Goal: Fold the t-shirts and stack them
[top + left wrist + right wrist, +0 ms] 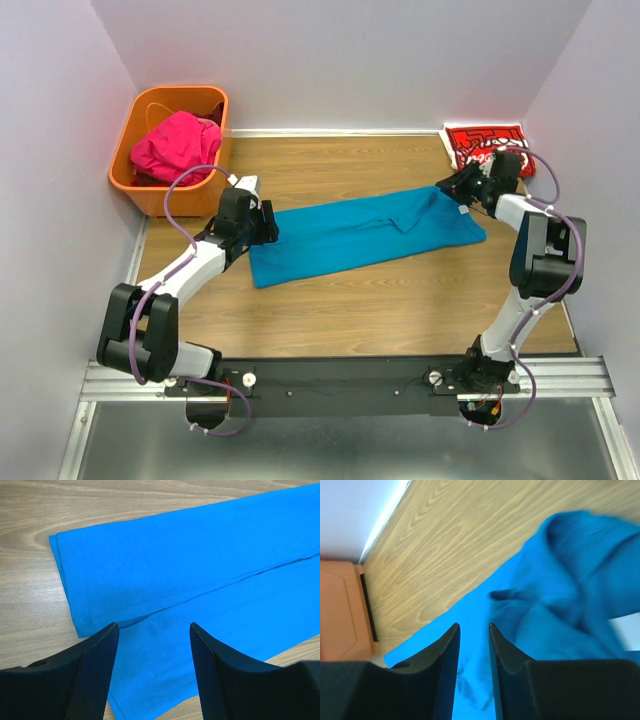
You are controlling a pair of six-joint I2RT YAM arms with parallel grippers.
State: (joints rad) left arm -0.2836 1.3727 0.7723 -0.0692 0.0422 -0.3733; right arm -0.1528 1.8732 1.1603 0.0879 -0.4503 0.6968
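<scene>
The teal-blue t-shirt (365,232) lies folded lengthwise in a long strip across the middle of the table. My left gripper (262,226) is at its left hem end, jaws wide open just above the cloth (165,570), holding nothing (152,626). My right gripper (456,190) is at the rumpled right end, jaws only narrowly apart (474,626), with blue cloth (560,580) showing between and beyond them. The red t-shirt with white script (486,146) lies folded at the back right. The magenta-pink t-shirt (177,146) is bunched in the basket.
The orange plastic basket (145,190) stands at the back left, and its side shows in the right wrist view (340,610). White walls close in the table on three sides. The metal rail (350,378) with the arm bases runs along the near edge.
</scene>
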